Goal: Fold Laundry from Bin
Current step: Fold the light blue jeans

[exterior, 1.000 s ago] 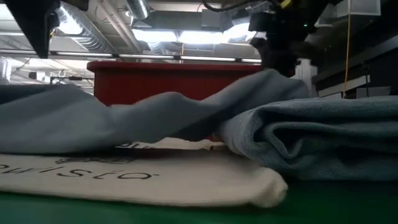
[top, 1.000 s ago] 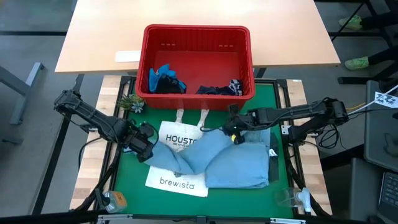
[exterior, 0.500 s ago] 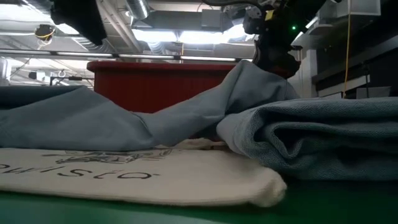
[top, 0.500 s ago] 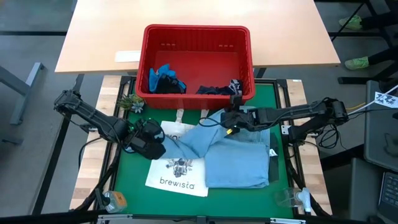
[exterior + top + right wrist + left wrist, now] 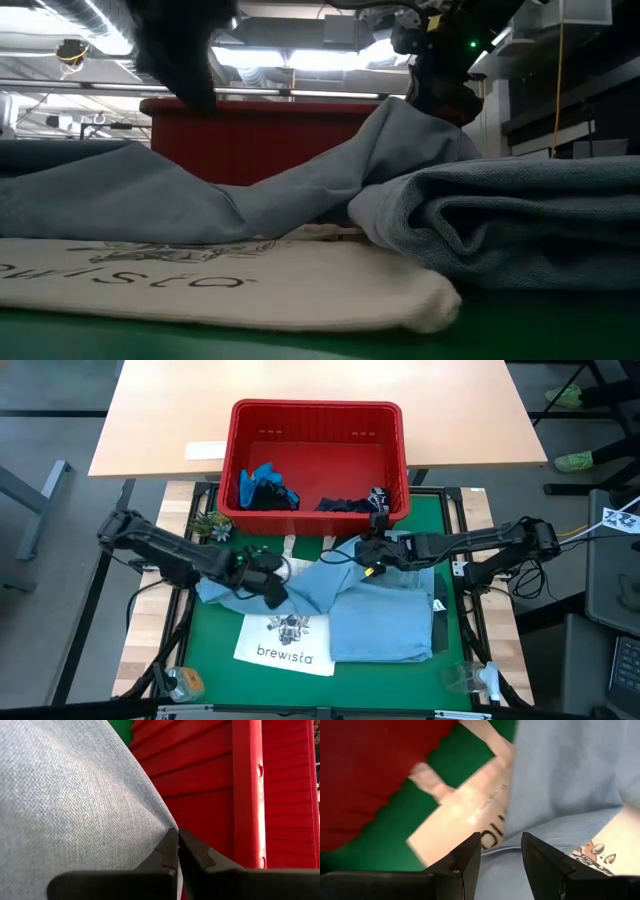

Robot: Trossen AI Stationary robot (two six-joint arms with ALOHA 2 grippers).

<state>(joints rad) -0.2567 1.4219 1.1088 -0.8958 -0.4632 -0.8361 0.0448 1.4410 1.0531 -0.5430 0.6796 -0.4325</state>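
The light blue denim shirt (image 5: 375, 620) lies half folded on the green mat (image 5: 215, 635), its left part (image 5: 215, 592) spread over the white tote bag (image 5: 285, 642). My right gripper (image 5: 372, 563) is shut on a raised part of the shirt, just in front of the red bin (image 5: 315, 412). My left gripper (image 5: 275, 588) hangs open over the shirt's left part and the tote; in the left wrist view its fingers (image 5: 470, 855) stand apart above cloth and print. A bright blue garment (image 5: 262, 485) and a dark navy one (image 5: 350, 503) lie in the bin. My right gripper pinches a bunched bit of the shirt (image 5: 162, 822) between its two shut fingers. They come from the table's right, slanting down. The cloth rises in a peak (image 5: 400, 125) to the fingers. The rest of the shirt lies on the mat and the tote.
The bin's near wall (image 5: 210, 795) stands close behind my right gripper. A small plant (image 5: 210, 525) sits left of the bin. A bottle (image 5: 185, 682) and a clear cup (image 5: 465, 678) stand at the near edge. A wooden table (image 5: 170, 420) lies beyond.
My left gripper has gone toward the table's right edge, over the tote and the shirt's left part, tipping further down. My right gripper has turned, drawing its bit of shirt up and toward the bin; the shirt's left part slid toward the far edge, uncovering the tote's middle print.
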